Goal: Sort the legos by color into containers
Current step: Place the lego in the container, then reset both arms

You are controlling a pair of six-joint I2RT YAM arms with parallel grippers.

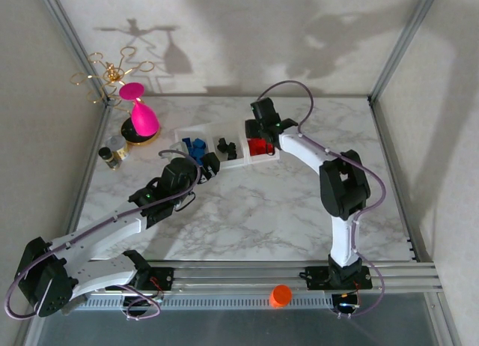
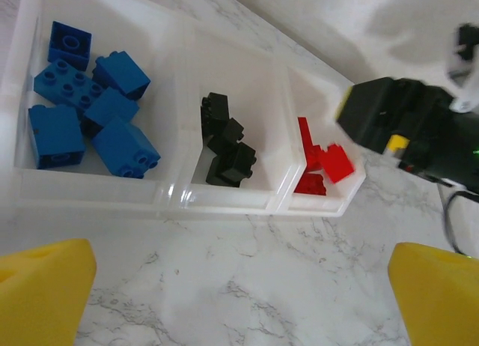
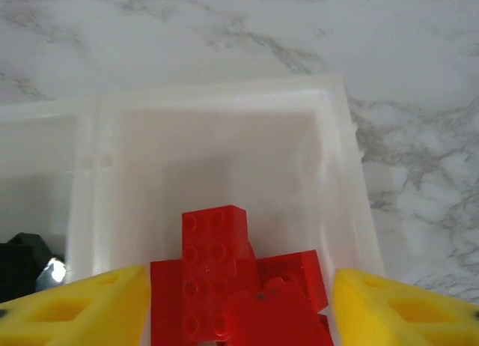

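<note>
Marble tabletop point(image 1: 247, 219) is carrying the clear three-bin tray point(image 2: 172, 200), and you are looking at blue bricks point(image 2: 90, 99) lying in its left bin, black bricks point(image 2: 224, 140) in the middle one and red bricks point(image 3: 217, 286) in the right one. Your left gripper point(image 2: 239, 286) is hovering just in front of the tray, fingers spread and empty. Your right gripper point(image 3: 239, 301) is hanging over the tray's red bin, fingers parted wide, gripping nothing
</note>
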